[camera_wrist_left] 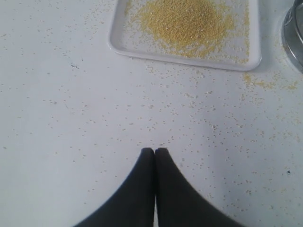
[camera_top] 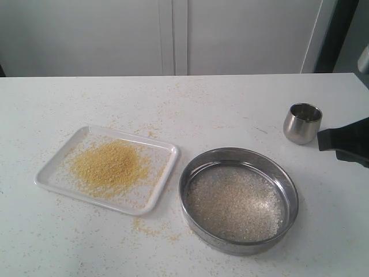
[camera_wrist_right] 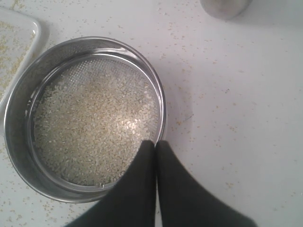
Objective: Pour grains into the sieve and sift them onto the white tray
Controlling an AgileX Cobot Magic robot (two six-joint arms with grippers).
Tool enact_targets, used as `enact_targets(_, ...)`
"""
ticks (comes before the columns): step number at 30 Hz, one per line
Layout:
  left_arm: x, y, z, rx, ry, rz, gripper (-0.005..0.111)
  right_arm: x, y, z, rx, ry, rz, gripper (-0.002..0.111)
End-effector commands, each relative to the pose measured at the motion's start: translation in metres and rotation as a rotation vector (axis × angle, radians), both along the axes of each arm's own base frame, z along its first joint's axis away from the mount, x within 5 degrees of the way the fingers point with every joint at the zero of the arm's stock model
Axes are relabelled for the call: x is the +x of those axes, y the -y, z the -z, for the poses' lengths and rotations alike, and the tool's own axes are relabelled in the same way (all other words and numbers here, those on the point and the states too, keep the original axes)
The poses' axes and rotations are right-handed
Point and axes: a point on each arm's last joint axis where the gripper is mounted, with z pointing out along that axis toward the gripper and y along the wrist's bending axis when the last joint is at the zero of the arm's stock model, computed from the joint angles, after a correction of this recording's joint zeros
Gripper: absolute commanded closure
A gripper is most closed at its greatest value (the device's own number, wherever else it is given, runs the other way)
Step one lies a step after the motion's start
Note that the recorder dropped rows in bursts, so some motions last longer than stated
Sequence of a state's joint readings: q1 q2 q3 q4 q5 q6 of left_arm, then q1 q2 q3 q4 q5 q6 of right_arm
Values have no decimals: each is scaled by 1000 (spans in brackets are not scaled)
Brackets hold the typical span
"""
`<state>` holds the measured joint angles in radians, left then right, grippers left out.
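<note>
The grains (camera_top: 109, 167) lay sorted: fine golden ones heaped on the white tray (camera_top: 57, 173), paler coarse ones spread across the mesh of the sieve (camera_top: 230, 245).

Your right gripper (camera_wrist_right: 155, 144) had its fingers pressed together with nothing between them. Its wrist camera looked past the tips onto the sieve's near rim. In the exterior view it hung at the right edge of the scene, beside the small steel cup (camera_top: 302, 122) and apart from the sieve, which sat to its left and nearer the camera.

Your left gripper (camera_wrist_left: 154, 151) was nearly closed above bare, grain-flecked table (camera_top: 230, 104), with the tray ahead of its tips and some way off. It did not show in the exterior view.

The sieve stood flat on the table just to the right of the tray, a narrow gap between them. The sifting itself looked done. The relation that mattered was that the sieve lay on the right arm's side, with the tray beyond it to the left. Any further shake over the tray would likely fall to you on the right, carrying the ring leftward. Being round, the sieve offered no preferred axis, only its thin upright wall to grip.
</note>
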<state>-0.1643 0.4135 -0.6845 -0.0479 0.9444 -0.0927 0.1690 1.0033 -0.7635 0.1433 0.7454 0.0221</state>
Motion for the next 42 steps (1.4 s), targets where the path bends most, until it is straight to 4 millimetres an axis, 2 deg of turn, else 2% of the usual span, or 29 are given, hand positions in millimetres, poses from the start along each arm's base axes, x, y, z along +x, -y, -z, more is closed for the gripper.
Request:
enact_targets(1,-2,0,3,7,-13,2,107,0,1,0,-4,11,2,108)
enact_targets(11,-2,0,3,7,-13,2,107,0,1,0,-3,13,2,108)
enact_targets(20,-7,-6,3,53,95,-26,107,0,1,0,8,7,17,108)
enact_targets(23,-5,-8,16,43,178,-79,107,0,1,0,8,7,17,108)
enact_targets(26,-4,-10,40,42,214,-111,107,0,1,0,8,7,17,108)
enact_targets(33,3,-12,87,24,452,-160,107,0,1,0,8,9,17,108)
enact_targets(40,3,-13,143,26,425,-167,107,0,1,0,8,7,17,108)
enact_targets(42,4,-13,142,19,454,-173,107,-1,1,0,8,9,17,108)
